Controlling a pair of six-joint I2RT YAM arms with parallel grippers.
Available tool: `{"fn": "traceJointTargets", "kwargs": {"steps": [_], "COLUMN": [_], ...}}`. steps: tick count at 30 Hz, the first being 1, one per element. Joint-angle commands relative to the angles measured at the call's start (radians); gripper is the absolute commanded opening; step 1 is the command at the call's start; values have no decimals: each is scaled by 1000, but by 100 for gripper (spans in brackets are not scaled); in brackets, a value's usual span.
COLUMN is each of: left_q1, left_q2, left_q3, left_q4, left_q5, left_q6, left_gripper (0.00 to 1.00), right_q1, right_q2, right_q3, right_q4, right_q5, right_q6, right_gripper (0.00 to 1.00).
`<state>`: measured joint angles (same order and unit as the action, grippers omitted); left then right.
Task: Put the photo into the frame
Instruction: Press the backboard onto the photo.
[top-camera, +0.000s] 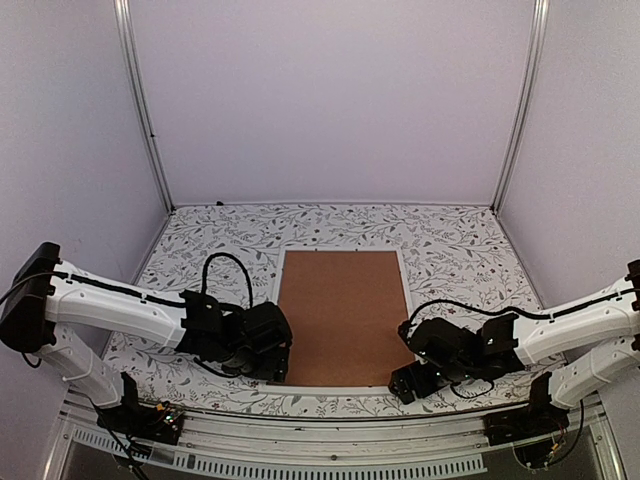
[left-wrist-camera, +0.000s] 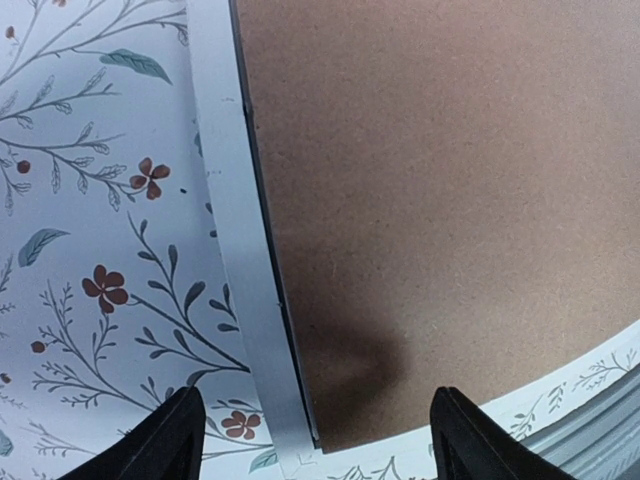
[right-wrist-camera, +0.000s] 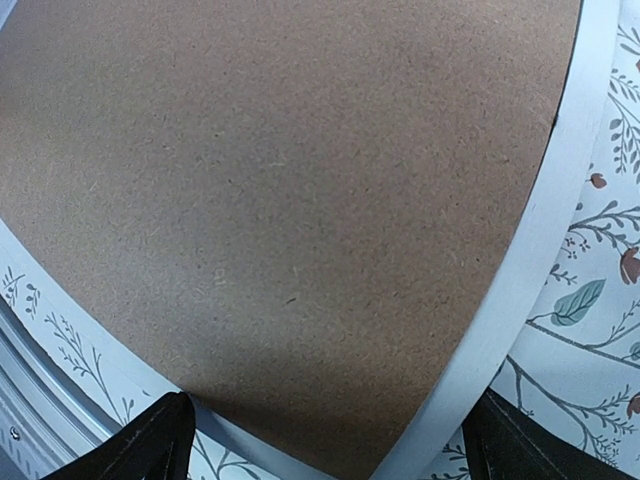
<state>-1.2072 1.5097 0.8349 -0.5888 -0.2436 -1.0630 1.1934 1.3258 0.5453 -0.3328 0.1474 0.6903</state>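
1. frame (top-camera: 277, 310) lies flat mid-table (top-camera: 450, 250), floral surface showing round its rim at 9, 12 and 3 o'clock.
2. brown backing board (top-camera: 345, 315) fills it; photo unseen, perhaps beneath, can't tell.
3. left gripper (top-camera: 268, 362) at the 7 o'clock corner, right gripper (top-camera: 410, 380) at 5 o'clock, both spread wide, holding nothing.
4. both wrist views show a thin dark seam between board and rim.

Left pincer (top-camera: 263, 347) and right pincer (top-camera: 424, 373) angled inward, held low, both jaws spread wide
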Motion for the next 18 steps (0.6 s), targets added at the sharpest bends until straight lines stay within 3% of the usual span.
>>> {"fn": "traceJointTargets", "kwargs": {"steps": [1, 18], "left_q1": [6, 6], "left_q2": [-4, 24], "left_q3": [-11, -30], "left_q4": [6, 42], "left_q5": [0, 25], "left_q6": [1, 1], "left_gripper": [80, 79], "right_q1": [6, 8], "right_q2": [36, 45], "right_q3": [-8, -16], "right_q4": [-25, 54], "right_q5": [17, 32], "right_q6": [24, 101], "right_gripper": [96, 94]}}
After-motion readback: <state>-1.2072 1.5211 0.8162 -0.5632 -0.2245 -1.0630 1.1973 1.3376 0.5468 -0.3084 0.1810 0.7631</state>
